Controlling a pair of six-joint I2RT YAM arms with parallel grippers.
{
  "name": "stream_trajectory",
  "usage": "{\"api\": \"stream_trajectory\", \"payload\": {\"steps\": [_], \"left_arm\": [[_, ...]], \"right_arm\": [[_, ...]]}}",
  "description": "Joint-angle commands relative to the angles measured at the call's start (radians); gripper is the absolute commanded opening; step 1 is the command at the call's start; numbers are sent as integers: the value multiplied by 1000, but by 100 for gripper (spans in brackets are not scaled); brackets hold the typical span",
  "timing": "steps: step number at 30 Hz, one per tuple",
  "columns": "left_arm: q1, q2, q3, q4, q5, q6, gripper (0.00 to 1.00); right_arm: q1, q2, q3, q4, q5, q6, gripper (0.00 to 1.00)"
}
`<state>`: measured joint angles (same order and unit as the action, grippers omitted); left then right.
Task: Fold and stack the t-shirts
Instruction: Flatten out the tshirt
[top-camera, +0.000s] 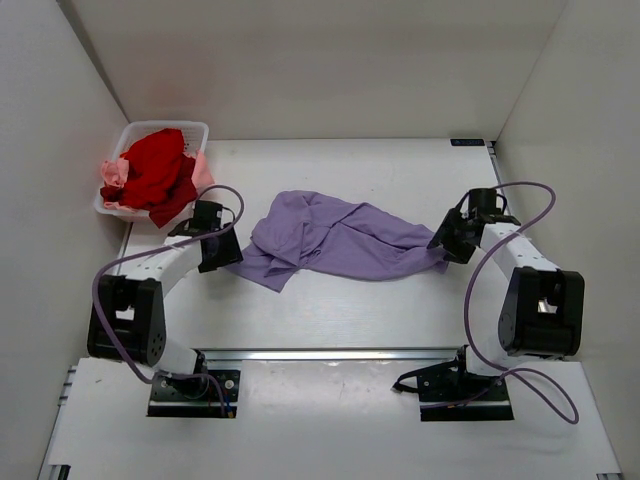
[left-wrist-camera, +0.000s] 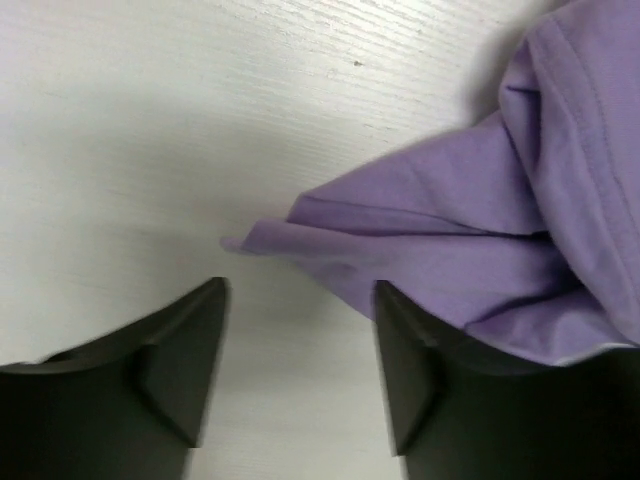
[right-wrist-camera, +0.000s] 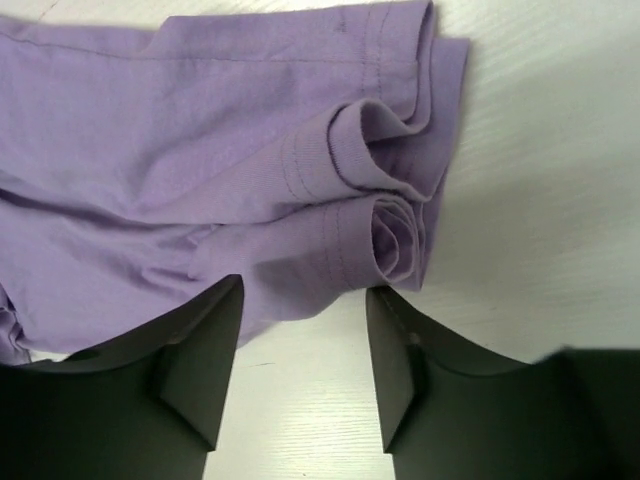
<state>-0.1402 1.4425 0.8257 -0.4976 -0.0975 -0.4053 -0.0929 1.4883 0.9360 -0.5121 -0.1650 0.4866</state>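
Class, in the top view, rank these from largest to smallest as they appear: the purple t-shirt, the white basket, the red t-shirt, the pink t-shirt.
1. purple t-shirt, spread out
2. white basket
3. red t-shirt, bunched in the basket
4. pink t-shirt, mostly hidden, so judged by its visible part only
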Motion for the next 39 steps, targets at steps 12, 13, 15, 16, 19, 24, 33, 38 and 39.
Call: {"api": "stream_trajectory", "payload": {"steps": [12,13,15,16,19,24,33,38,39], "left_arm": [[-9,211,151,45,47,19,0],[-13,170,174,47,44,10,0],[-15,99,234,42,6,-15,0],[-16,51,284,45,-7,-44,0],[-16,-37,464,47,-45,-88,0],[-27,-79,757,-4,-127,-66,0],[-79,-287,675,-61,-241,-21,0],[-99,-257,809,-90,-266,6,0],[-108,-248,838,-88,-275,14,0]], "right_arm": [[7,78,73,-6,-24,-57,0],[5,67,102,-22,-1,-66,0],[10,14,135,-26,5,-60,0],[7,-31,162,4,-1,-63,0],[-17,-130,256,73,-48,-19,1],[-47,-241,369,141,-48,29,0],[-105,-382,363,21,-114,0,0],[-79,-410,448,14,-102,-13,0],[-77,-402,477,12,-100,-8,0]]}}
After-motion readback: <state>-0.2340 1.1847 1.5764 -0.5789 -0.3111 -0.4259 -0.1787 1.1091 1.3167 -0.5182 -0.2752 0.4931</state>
